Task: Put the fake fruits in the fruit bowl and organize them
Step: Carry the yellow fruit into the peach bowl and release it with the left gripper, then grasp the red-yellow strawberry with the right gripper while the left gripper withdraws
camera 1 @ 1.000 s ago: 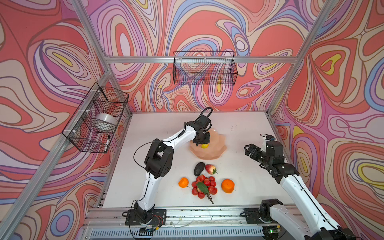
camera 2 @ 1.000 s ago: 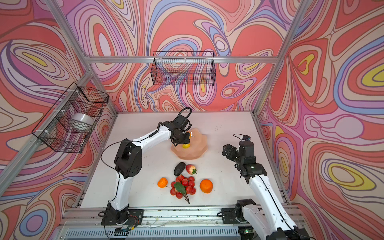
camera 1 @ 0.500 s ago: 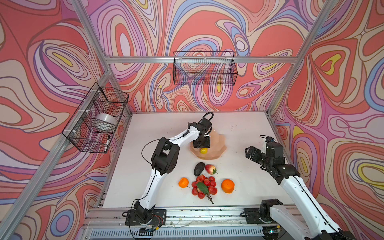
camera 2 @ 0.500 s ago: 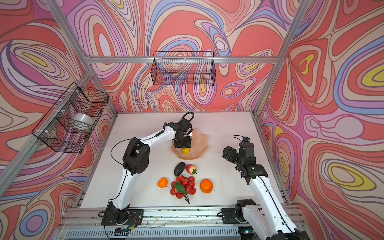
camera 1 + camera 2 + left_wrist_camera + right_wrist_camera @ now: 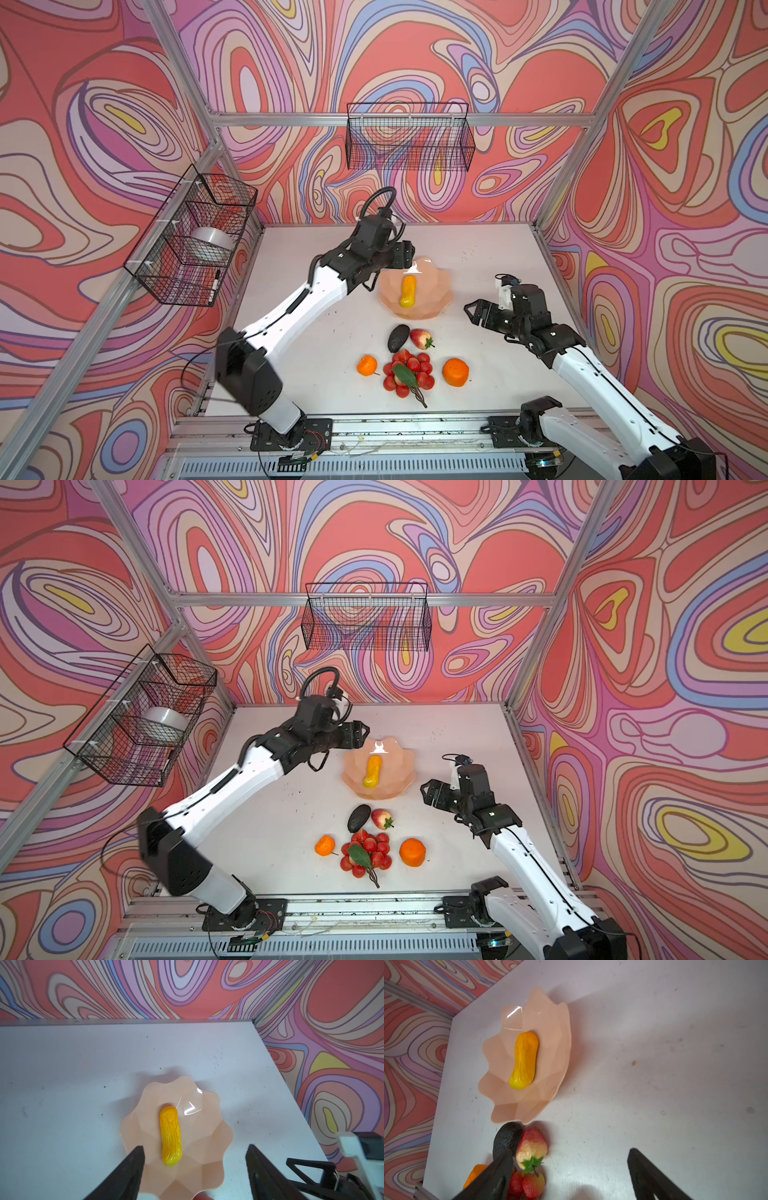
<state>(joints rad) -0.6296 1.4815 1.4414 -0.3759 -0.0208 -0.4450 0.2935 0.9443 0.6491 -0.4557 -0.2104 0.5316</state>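
Gourd-shaped fruit (image 5: 407, 291) lies flat in fruit bowl (image 5: 437, 286), long axis back-to-front, yellow end frontward. Left gripper (image 5: 194, 1147) and right gripper (image 5: 569, 1150) spread, empty.

walls (image 5: 415, 50) printed with swirling bands of red, pink, lilac, blue and yellow are closing in the white table (image 5: 316, 332) behind it and on both sides, with silver aluminium posts (image 5: 571, 166) rising from its far corners. a black wire basket (image 5: 409, 137) is hanging on the back wall above the table's far edge, and a second wire basket (image 5: 191, 241), beyond the table's left edge, is holding a pale roll (image 5: 210, 243) and a marker (image 5: 215, 282). soft, even light is falling on the speckled tabletop, and a metal rail (image 5: 374, 428) is running along its near edge.
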